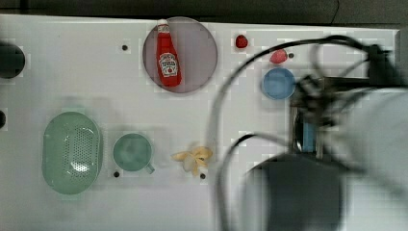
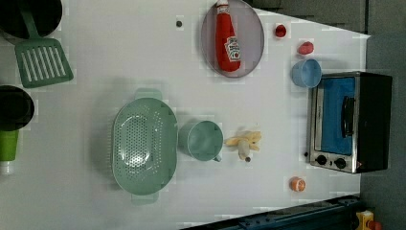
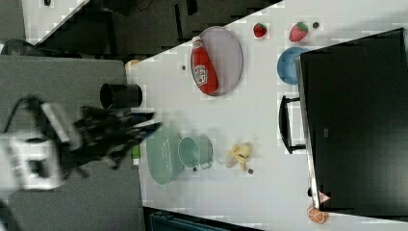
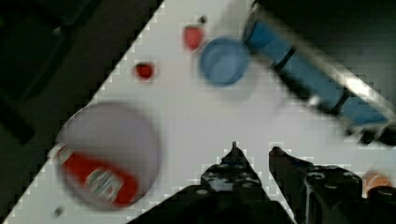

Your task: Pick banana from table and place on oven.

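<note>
The banana (image 1: 195,158) (image 2: 245,141) (image 3: 239,155), pale yellow with splayed peel flaps, lies on the white table (image 1: 72,72) (image 2: 119,48) next to the green cup (image 1: 132,152) (image 2: 203,140). The oven (image 2: 352,122) (image 3: 356,120) (image 4: 317,74) stands at the table's edge, with a black top and a blue glass door. In the wrist view my gripper (image 4: 254,151) is open a little, with nothing between its fingertips, and hangs well above the table between the grey plate and the oven. My blurred arm (image 1: 337,144) covers the oven in the top view, apart from the banana.
A ketchup bottle (image 1: 168,60) lies on a grey plate (image 1: 197,53). A blue bowl (image 1: 278,83) and two red berries (image 1: 241,41) sit near the oven. A green colander (image 1: 71,152) is beside the cup. An orange slice (image 2: 297,184) lies by the oven's knobs. A green spatula (image 2: 42,60) and black pots are far off.
</note>
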You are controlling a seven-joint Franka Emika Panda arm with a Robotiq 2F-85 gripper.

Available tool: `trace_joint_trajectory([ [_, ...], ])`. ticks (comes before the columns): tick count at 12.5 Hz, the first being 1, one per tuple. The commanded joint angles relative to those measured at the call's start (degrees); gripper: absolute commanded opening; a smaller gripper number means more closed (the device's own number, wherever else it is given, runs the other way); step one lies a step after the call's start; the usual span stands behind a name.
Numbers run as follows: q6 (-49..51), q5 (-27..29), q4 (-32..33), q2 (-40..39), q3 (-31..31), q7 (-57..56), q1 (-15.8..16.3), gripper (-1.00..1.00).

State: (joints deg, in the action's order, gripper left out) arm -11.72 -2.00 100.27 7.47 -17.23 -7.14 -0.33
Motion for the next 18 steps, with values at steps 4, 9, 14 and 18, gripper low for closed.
trace_joint_trajectory([
  [4, -8.62, 0.06, 0.25, -15.8, -14.41, -31.77, -2.11, -0.58],
  [9, -11.97, 1.89, 0.71, -23.21, -19.47, -39.93, -2.99, -0.49],
  [14, -12.81, 2.8, 0.74, -23.77, -19.49, -39.95, -3.43, 0.61],
  [18, -11.76, 2.3, -1.28, -18.18, -18.23, -39.95, -1.96, 1.0],
])
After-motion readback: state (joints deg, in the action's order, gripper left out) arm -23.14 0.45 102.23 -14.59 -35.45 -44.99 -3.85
